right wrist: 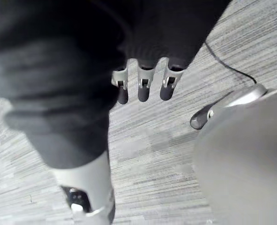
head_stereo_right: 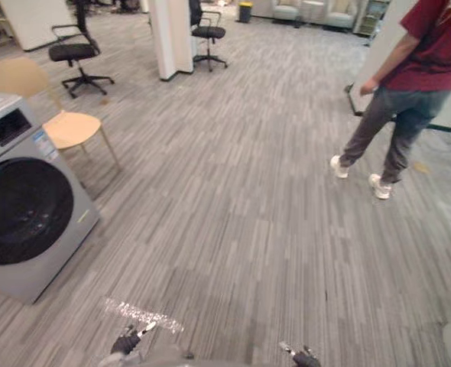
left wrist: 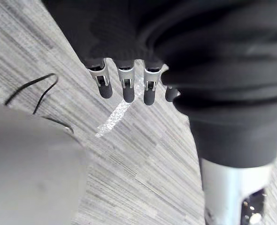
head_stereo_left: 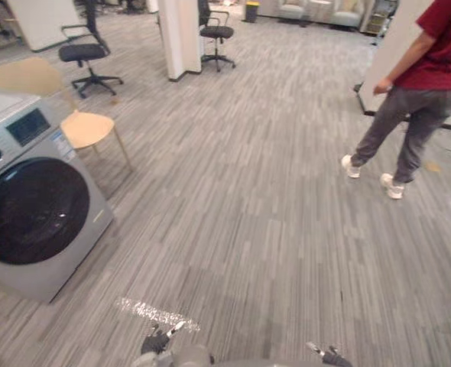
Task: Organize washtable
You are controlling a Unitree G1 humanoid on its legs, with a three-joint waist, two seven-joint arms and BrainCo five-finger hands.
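Observation:
My left hand (left wrist: 124,86) hangs down above the grey plank floor, its fingers straight and relaxed with nothing in them. My right hand (right wrist: 143,85) hangs the same way over the floor, open and holding nothing. In the left eye view both hands sit at the lower edge, the left hand (head_stereo_left: 157,341) and the right hand (head_stereo_left: 329,355). A grey front-loading washing machine (head_stereo_left: 34,206) with a dark round door stands on the floor at my left, its door closed.
A light wooden chair (head_stereo_left: 84,128) stands behind the washer. Two black office chairs (head_stereo_left: 88,53) (head_stereo_left: 216,32) flank a white pillar (head_stereo_left: 181,34). A person (head_stereo_left: 416,92) in a red top walks at the far right. A shiny tape strip (head_stereo_left: 153,312) marks the floor.

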